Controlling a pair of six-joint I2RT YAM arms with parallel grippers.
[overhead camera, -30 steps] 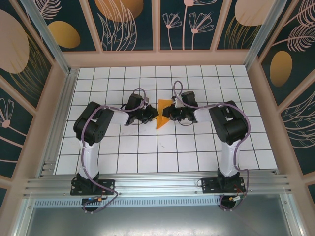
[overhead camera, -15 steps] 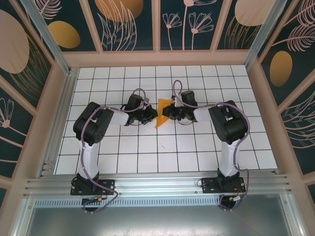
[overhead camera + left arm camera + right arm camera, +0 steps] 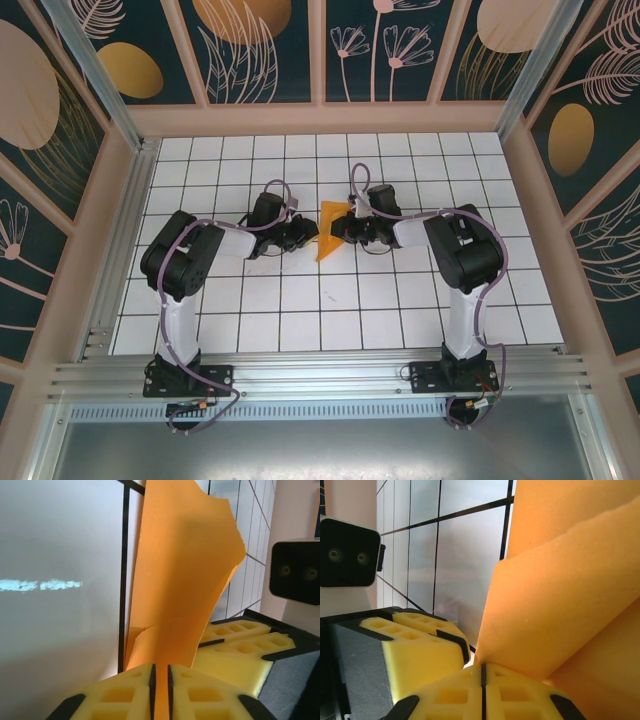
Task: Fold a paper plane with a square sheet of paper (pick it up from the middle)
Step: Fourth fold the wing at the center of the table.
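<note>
The square sheet of paper (image 3: 329, 231) is bright orange, folded into a pointed shape, and stands on edge over the middle of the white grid table between both grippers. My left gripper (image 3: 308, 236) reaches it from the left. In the left wrist view its yellow jaws (image 3: 160, 669) stand a narrow slit apart, and the paper (image 3: 185, 570) runs through the slit. From the right comes my right gripper (image 3: 346, 231). Its jaws (image 3: 483, 667) are pressed together on a folded corner of the paper (image 3: 560, 610).
The two grippers face each other almost tip to tip; each one's yellow fingers (image 3: 240, 647) (image 3: 415, 647) and wrist camera (image 3: 295, 572) appear in the other's view. Wooden walls with leaf patterns (image 3: 320, 60) ring the table (image 3: 400, 300).
The left jaws have gone from pressed together to a slit apart, and the left arm's elbow has shifted left. The right jaws have closed further. The paper has barely moved.
</note>
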